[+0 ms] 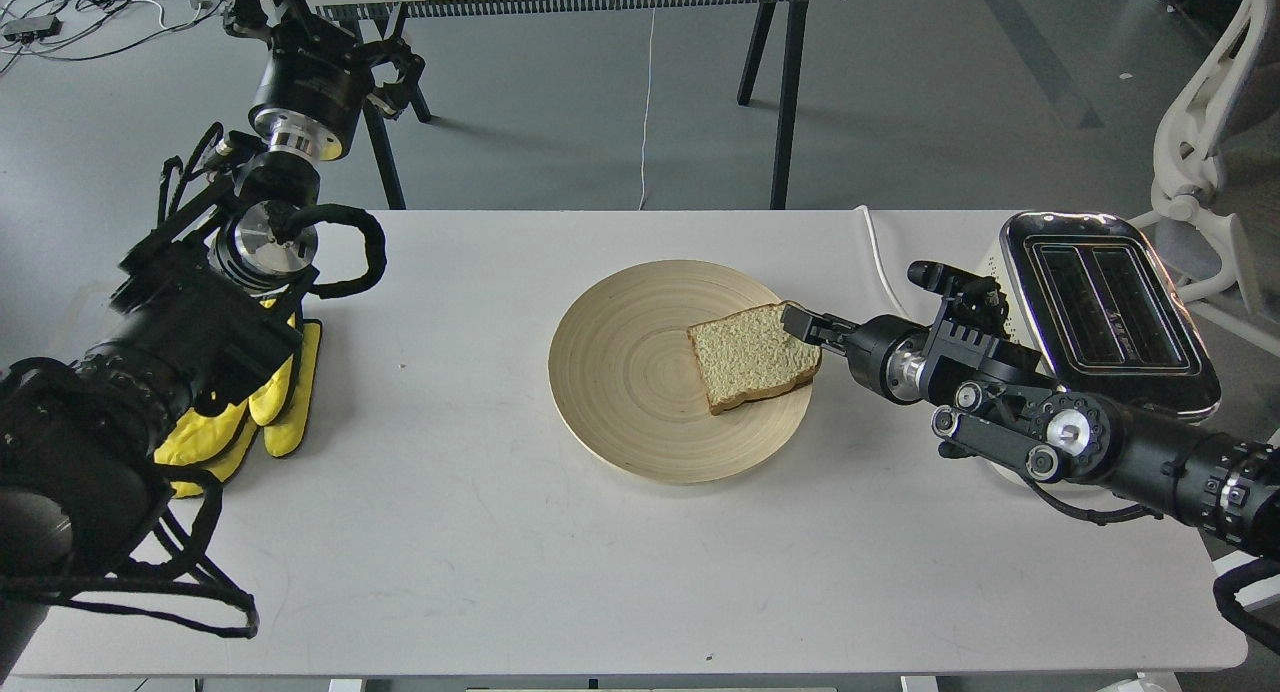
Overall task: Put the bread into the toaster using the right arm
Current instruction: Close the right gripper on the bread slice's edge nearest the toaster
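The bread (752, 356) lies flat on the right part of a round wooden plate (620, 372) in the middle of the table. My right arm reaches in from the right, and its slim gripper (800, 327) is at the slice's right top corner, touching or just over the crust. Its two fingers cannot be told apart. The cream-white toaster (1105, 307) with its chrome top and two black slots stands at the table's right edge, behind the right arm. My left gripper (318, 32) is raised at the far left, beyond the table, dark and pointing away.
Yellow gloves (262, 402) lie at the table's left edge beside the left arm. The toaster's white cord (880, 257) runs over the table behind the right gripper. A second table's legs (785, 102) stand behind, and a white chair (1200, 132) is at the far right.
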`<act>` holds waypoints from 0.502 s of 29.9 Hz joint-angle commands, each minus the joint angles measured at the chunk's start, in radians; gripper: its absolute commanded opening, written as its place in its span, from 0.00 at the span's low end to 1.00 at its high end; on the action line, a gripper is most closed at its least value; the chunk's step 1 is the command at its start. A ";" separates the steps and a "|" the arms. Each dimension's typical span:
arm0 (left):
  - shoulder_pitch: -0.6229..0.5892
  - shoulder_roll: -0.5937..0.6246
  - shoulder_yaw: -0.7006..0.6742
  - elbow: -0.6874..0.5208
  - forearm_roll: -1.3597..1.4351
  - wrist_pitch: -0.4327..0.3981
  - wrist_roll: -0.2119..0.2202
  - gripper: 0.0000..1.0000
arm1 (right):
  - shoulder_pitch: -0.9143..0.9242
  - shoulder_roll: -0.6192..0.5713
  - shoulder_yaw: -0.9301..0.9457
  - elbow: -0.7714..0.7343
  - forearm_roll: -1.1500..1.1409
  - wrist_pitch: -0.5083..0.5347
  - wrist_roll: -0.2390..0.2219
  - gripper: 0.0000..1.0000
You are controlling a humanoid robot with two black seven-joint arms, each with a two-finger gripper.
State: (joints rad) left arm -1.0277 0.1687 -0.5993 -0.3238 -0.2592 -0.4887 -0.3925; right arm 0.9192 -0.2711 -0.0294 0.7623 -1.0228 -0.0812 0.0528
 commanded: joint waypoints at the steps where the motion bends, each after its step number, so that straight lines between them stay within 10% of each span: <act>1: 0.000 0.000 0.000 0.000 0.000 0.000 0.000 1.00 | 0.000 0.007 -0.003 -0.015 0.001 0.000 -0.001 0.63; 15: -0.002 0.000 0.000 0.000 0.000 0.000 0.000 1.00 | -0.020 0.020 0.000 -0.028 0.004 0.001 0.005 0.55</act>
State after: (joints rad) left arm -1.0284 0.1687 -0.5998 -0.3238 -0.2593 -0.4887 -0.3927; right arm 0.8995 -0.2527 -0.0266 0.7349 -1.0185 -0.0798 0.0575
